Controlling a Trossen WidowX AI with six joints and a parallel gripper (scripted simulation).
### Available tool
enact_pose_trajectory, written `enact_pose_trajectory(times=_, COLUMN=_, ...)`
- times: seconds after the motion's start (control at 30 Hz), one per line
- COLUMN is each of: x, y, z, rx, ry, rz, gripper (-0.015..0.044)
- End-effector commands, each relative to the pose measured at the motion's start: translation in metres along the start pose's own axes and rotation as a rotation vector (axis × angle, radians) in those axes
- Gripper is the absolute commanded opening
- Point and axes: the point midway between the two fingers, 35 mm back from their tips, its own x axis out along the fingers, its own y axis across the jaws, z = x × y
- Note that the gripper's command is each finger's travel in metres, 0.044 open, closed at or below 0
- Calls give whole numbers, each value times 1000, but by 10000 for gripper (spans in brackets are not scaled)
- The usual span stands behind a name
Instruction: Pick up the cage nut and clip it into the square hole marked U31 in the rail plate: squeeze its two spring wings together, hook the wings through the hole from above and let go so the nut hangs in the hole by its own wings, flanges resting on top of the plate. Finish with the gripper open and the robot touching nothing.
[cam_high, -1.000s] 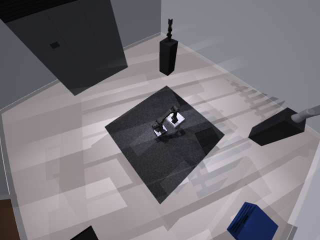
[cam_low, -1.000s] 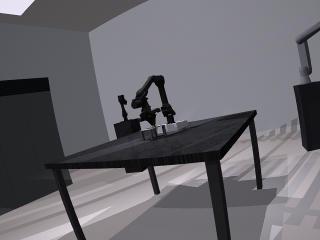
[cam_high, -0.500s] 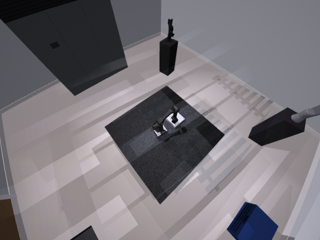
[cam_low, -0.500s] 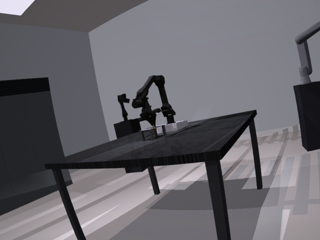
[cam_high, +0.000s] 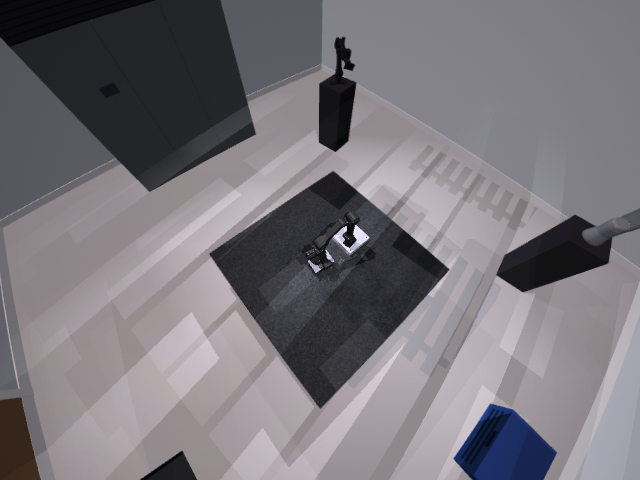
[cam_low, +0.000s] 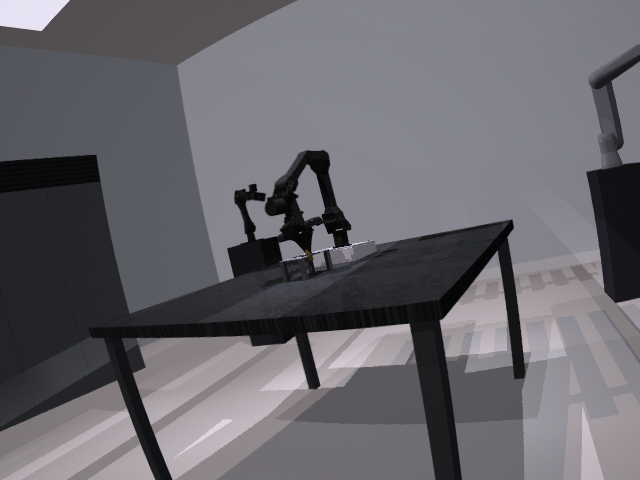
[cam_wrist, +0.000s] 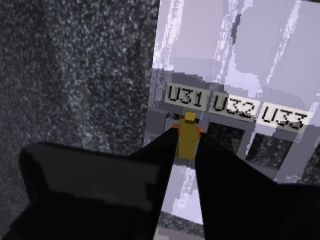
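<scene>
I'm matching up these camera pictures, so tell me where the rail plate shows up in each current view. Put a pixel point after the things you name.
Top: just below and left of centre, by the arm's white base.
Exterior: near the centre, raised on short legs on the black table.
Wrist: centre to upper right, labelled U31, U32, U33.
Shared landmark: the pincer (cam_high: 316, 255) (cam_low: 308, 252) (cam_wrist: 186, 137), over the rail plate (cam_high: 321, 268) (cam_low: 292, 260) (cam_wrist: 190, 55).

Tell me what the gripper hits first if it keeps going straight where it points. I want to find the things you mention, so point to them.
Probably the rail plate (cam_wrist: 182, 197), around the U31 hole: the gripper (cam_low: 308, 251) (cam_wrist: 186, 137) points down there, holding the cage nut (cam_wrist: 188, 142). Depth is unclear; the nut may already touch.
</scene>
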Motion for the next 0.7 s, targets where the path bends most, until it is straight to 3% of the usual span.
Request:
enact_pose_trajectory(times=0.0, x=0, y=0, z=1, rx=5, ry=-2, rz=-14, gripper=36)
enact_pose_trajectory(times=0.67, x=0, y=2, z=1, rx=5, ry=-2, rz=-59, gripper=36)
